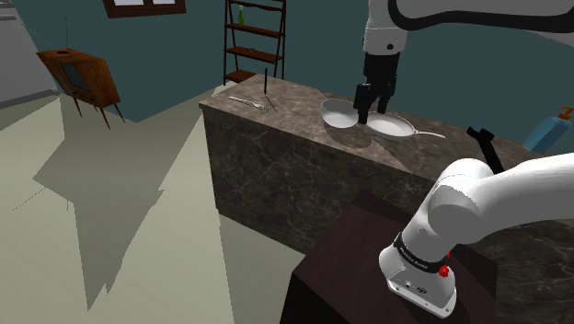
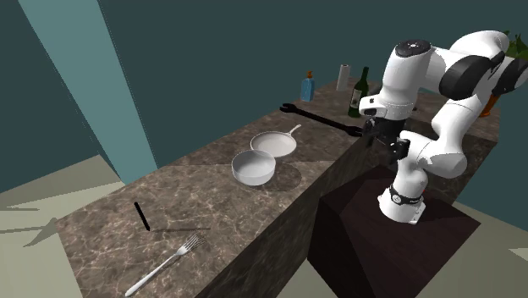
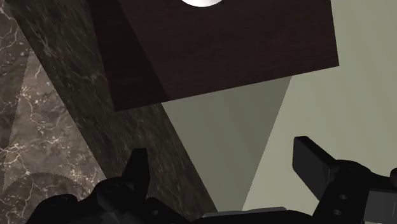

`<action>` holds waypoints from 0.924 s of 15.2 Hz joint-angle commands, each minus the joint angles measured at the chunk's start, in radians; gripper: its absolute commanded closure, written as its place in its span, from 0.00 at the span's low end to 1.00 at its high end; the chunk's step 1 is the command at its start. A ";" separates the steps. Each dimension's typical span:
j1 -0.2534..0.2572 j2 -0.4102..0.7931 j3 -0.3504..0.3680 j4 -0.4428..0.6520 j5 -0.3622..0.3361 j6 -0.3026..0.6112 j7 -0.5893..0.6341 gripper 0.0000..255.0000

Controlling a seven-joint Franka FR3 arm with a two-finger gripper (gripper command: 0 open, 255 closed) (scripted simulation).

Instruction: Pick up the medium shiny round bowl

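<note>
Second exterior view, left to right, everything placed off the frying pan (image 2: pixel 277 144). Way off to the pan's left, at the near end of the marble bench (image 2: pixel 211 182), there's a short black stick (image 2: pixel 142 217) and a fork (image 2: pixel 165 264) lying flat, both well apart from the pan. Next comes the one we care about: the pale grey round bowl (image 2: pixel 254 168) sits upright on the bench, right up against the pan's left side; can't tell if the rims actually touch. Behind the pan to the right a black wrench (image 2: pixel 320 119) lies along the bench, with a blue bottle (image 2: pixel 306 87), a white paper roll (image 2: pixel 343 76) and a dark green bottle (image 2: pixel 360 91) further back. Right of the pan, past the bench edge, the tool (image 2: pixel 385 146) hangs over the dark wooden stand (image 2: pixel 364 220), well apart from the bowl. In the wrist view its fingers (image 3: pixel 312 159) are spread apart with nothing between them, pointing at the stand top and the floor (image 3: pixel 318 95).
</note>
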 commanded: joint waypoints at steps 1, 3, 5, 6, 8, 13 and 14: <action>0.000 0.000 0.000 0.000 0.000 0.000 0.000 0.00; -0.010 0.058 -0.026 0.011 -0.023 0.049 -0.019 0.00; -0.020 0.119 -0.051 0.028 -0.042 0.096 -0.038 0.00; -0.025 0.150 -0.064 0.038 -0.051 0.119 -0.047 0.00; -0.033 0.214 -0.088 0.062 -0.067 0.163 -0.065 0.00; -0.052 0.383 -0.146 0.144 -0.089 0.260 -0.112 0.00; -0.056 0.418 -0.157 0.164 -0.091 0.277 -0.121 0.00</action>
